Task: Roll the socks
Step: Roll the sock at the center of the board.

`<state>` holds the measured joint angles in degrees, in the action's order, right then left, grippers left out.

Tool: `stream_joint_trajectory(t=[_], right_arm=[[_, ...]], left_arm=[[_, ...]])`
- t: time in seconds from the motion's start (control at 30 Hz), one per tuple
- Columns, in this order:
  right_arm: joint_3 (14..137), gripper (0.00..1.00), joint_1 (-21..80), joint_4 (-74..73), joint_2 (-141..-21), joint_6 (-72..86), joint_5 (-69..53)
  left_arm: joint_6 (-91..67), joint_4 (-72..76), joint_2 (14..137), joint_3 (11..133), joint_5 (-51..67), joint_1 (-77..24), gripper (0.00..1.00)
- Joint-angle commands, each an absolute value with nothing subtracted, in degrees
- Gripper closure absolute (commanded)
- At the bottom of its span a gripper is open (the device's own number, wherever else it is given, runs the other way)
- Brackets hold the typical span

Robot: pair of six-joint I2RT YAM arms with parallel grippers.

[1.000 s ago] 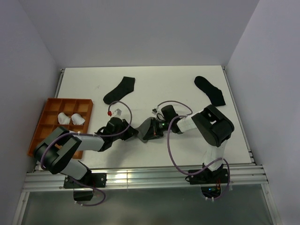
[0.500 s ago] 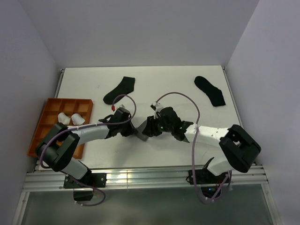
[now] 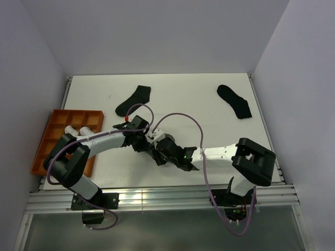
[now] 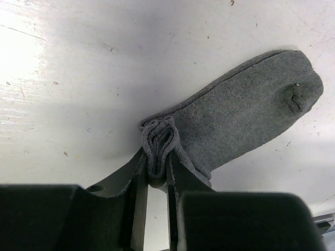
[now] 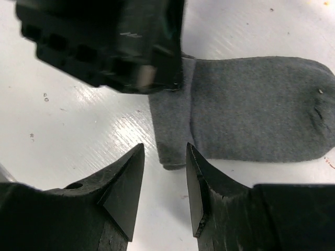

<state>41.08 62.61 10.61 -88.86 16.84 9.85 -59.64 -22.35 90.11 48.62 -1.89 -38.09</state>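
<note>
A grey sock (image 4: 246, 107) lies flat on the white table, its toe pointing away from my left gripper (image 4: 157, 175). That gripper is shut on the sock's folded cuff, and several layers of fabric bulge between its fingers (image 4: 137, 193). My right gripper (image 5: 164, 152) is open just in front of the grey sock (image 5: 256, 112), close to the near corner of the cuff, with nothing between its fingers. From above, my left gripper (image 3: 147, 142) and right gripper (image 3: 160, 153) meet at the front middle of the table and cover most of the sock.
Two dark socks lie flat at the back, one left of centre (image 3: 134, 100) and one to the right (image 3: 234, 100). An orange compartment tray (image 3: 52, 144) at the left edge holds two white rolled bundles (image 3: 78, 131). The left gripper's body (image 5: 104, 42) looms close over the right gripper.
My right gripper has opened, and its arm has swung round to reach in from the right. The left gripper, still shut on the cuff, moved slightly right.
</note>
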Motion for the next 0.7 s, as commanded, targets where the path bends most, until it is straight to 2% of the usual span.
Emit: stream_joint_trajectory(t=[0.0,0.33,0.43,0.5,0.67], right_arm=[[44.56,0.55,65.21,12.13,-90.52,14.24,17.4],[49.57,0.54,69.34,10.46,-98.96,11.43,23.2],[50.27,0.57,70.22,8.88,-101.6,11.69,27.59],[50.54,0.6,70.4,8.09,-103.09,12.56,30.75],[50.71,0.75,70.23,5.45,-105.64,13.45,34.63]], left_arm=[[-58.36,-27.95,92.11,49.13,-2.29,-38.14,0.84],[-58.62,-28.83,93.25,50.1,-2.02,-38.14,0.82],[-58.45,-29.44,93.25,50.45,-2.28,-38.06,0.82],[-58.45,-29.79,93.16,50.36,-2.37,-38.14,0.81],[-58.36,-30.15,92.46,48.44,-2.37,-37.62,0.81]])
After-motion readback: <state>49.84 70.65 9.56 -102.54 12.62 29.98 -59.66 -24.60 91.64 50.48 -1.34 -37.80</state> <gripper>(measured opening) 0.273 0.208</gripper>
